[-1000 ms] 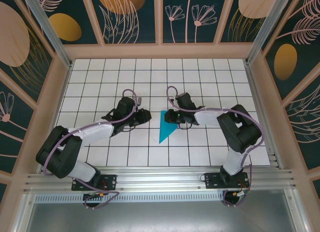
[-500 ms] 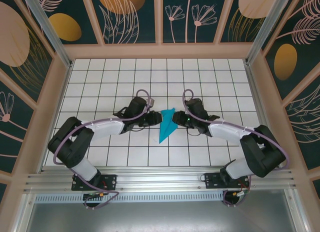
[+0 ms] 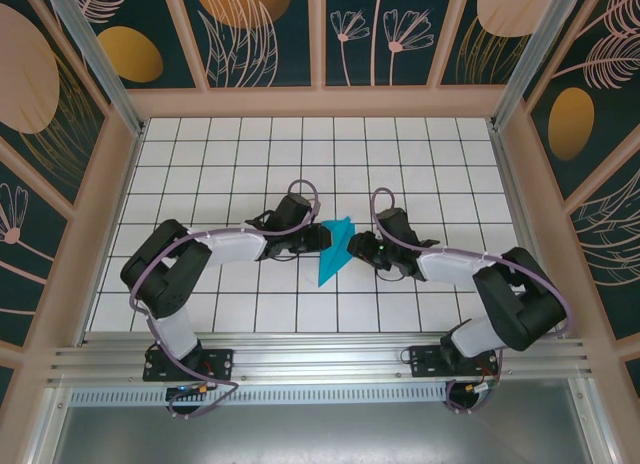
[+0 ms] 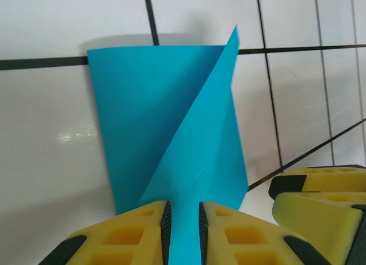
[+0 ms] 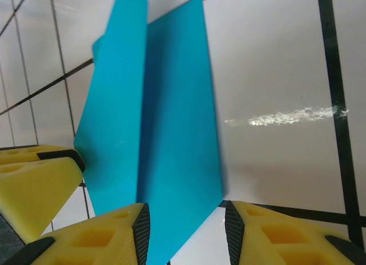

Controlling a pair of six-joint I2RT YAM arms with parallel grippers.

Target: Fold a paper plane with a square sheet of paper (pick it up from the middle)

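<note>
Left wrist: left pincer [image 4: 183,222] astride folded teal paper [image 4: 166,116], grip unclear; right wrist: right pincer [image 5: 184,228] released.

We note folded teal paper sheet [image 4: 171,133]: thin, matt, smooth, sharp creases. Table [image 5: 274,59]: glossy white tiles, black grid lines, glare streak at 3 o'clock of sheet. Left gripper [image 4: 183,211]: matt yellow plastic fingers [image 4: 114,239], moulded pockets, black inner faces. Right gripper [image 5: 186,211]: same. Top view, 6 o'clock: brushed aluminium rail [image 3: 320,364]. Left arm cover [image 3: 235,248]: smooth white plastic. We see wood-look frame beam [image 3: 320,102] at 12 o'clock.
</note>
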